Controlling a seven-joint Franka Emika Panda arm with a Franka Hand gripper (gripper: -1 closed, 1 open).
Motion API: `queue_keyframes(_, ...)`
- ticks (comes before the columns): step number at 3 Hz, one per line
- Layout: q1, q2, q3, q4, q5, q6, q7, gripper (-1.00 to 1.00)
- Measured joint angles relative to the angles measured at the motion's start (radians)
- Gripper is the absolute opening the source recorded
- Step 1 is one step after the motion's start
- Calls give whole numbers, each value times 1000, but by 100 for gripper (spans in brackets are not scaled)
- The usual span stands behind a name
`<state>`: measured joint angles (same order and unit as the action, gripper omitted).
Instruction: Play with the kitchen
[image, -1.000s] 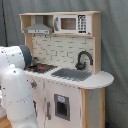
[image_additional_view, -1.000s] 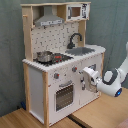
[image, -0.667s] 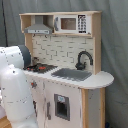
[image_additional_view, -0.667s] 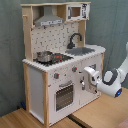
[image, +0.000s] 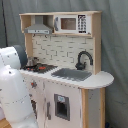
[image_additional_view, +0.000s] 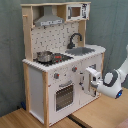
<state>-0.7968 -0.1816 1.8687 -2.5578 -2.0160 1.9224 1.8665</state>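
Now my pincer (image_additional_view: 91, 76) is at the kitchen (image_additional_view: 57, 60) front, by the door right of the oven; the pincer is open. I should approach slowly, squarely.

First exterior view: close, from behind the white arm (image: 12, 90), facing the tall white and light-wood toy kitchen (image: 70, 95) at its sink end. Second exterior view: farther back, at its oven corner, arm on the second exterior view's right. Both exterior views share stovetop, sink, faucet, hood.
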Motion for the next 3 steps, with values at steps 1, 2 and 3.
queue_keyframes(1,-17,-49,4,1,0,41,98,100)
queue_keyframes(2,-48,-106,30,8,0,78,186,100)
queue_keyframes(3,-88,-152,70,23,0,102,250,100)
